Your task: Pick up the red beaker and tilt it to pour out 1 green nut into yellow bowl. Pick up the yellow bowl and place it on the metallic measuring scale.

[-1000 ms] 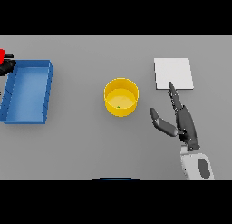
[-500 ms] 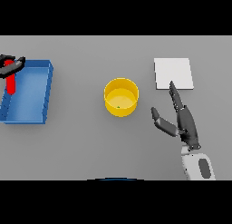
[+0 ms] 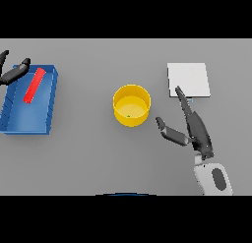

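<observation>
**Red beaker lying in the blue bin, yellow bowl on the table**

The red beaker [image 3: 34, 84] lay on its side inside the blue bin [image 3: 15, 121] at the left of the grey table [image 3: 88, 158], slanted toward the bin's far end. The left robot hand [image 3: 14, 74] showed only as dark fingers at the left edge, stretched out over the bin's far corner. It was released, with nothing in its grip, and its fingertips were just beside the beaker's upper end; whether they touched it could not be told from this angle.

The yellow bowl [image 3: 132, 105] stood upright near the middle of the table, well apart from the bin. A small dark speck, possibly the green nut [image 3: 129, 115], sat on its floor near the front wall.

The metallic measuring scale [image 3: 188, 79] appeared as a pale flat square to the right of the bowl, a little farther back. The right robot hand [image 3: 196, 131] was to the right of the bowl and in front of the scale, fingers straight and pointing toward the scale's near left corner, thumb spread toward the bowl. It was open and held nothing, touching neither the bowl nor, as far as could be seen, the scale.
</observation>
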Controlling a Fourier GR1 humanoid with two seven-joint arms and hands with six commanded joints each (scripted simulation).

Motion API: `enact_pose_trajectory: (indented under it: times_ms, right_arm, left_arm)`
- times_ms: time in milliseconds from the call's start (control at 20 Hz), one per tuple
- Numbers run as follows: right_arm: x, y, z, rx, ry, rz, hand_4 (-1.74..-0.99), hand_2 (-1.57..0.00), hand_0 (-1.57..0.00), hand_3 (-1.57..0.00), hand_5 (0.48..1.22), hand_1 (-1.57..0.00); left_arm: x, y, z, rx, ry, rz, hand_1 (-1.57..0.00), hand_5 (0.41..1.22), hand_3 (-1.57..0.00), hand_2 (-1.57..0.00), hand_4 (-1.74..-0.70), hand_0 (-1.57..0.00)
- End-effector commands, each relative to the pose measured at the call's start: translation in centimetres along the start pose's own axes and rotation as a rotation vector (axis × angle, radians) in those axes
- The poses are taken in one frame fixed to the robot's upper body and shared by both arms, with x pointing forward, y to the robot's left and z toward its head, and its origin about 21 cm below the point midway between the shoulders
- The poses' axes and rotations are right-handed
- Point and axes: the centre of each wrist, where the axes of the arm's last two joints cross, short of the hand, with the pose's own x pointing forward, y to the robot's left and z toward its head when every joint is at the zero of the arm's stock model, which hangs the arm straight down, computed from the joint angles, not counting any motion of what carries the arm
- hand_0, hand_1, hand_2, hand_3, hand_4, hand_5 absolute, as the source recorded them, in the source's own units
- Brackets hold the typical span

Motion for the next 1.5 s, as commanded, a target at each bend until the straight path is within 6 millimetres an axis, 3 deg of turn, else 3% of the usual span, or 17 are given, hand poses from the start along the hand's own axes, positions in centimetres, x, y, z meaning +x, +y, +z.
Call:
enact_pose_trajectory:
  times_ms: [0,250,600,1100,1250,1450]
  right_arm:
    - [0.1,-0.7,-0.4,0.043,-0.022,0.04,-1.08,0.0,0.0,0.0,0.662,0.0]
    - [1.8,-1.9,-3.5,0.265,-0.078,0.414,-1.132,0.0,0.0,0.0,0.631,0.0]
    - [4.0,-0.2,-7.8,0.57,-0.233,0.791,-1.167,0.0,0.0,0.0,0.639,0.0]
    - [3.7,2.8,-11.9,0.868,-0.265,0.985,-1.161,0.0,0.0,0.0,0.658,0.0]
    - [4.2,3.9,-12.5,0.935,-0.252,1.027,-1.164,0.0,0.0,0.0,0.67,0.0]
    - [3.4,4.7,-13.1,0.988,-0.212,1.064,-1.181,0.0,0.0,0.0,0.674,0.0]
  left_arm:
    - [0.1,0.1,0.0,0.002,-0.008,0.017,-0.03,0.652,-0.03,-0.03,-0.79,-0.03]
    - [0.6,-0.7,0.4,-0.022,-0.022,0.045,-0.01,0.678,-0.01,-0.01,-0.8,-0.01]
    - [0.4,-0.6,0.7,-0.033,-0.02,0.045,0.0,0.687,0.0,0.0,-0.81,0.0]
    - [-0.2,-0.1,0.7,-0.032,-0.013,0.048,0.0,0.696,0.0,0.0,-0.81,0.0]
    - [-0.5,0.0,0.9,-0.03,-0.021,0.037,0.0,0.7,0.0,0.0,-0.81,0.0]
    - [-0.3,0.1,0.5,-0.031,-0.011,0.035,0.0,0.703,0.0,0.0,-0.8,0.0]
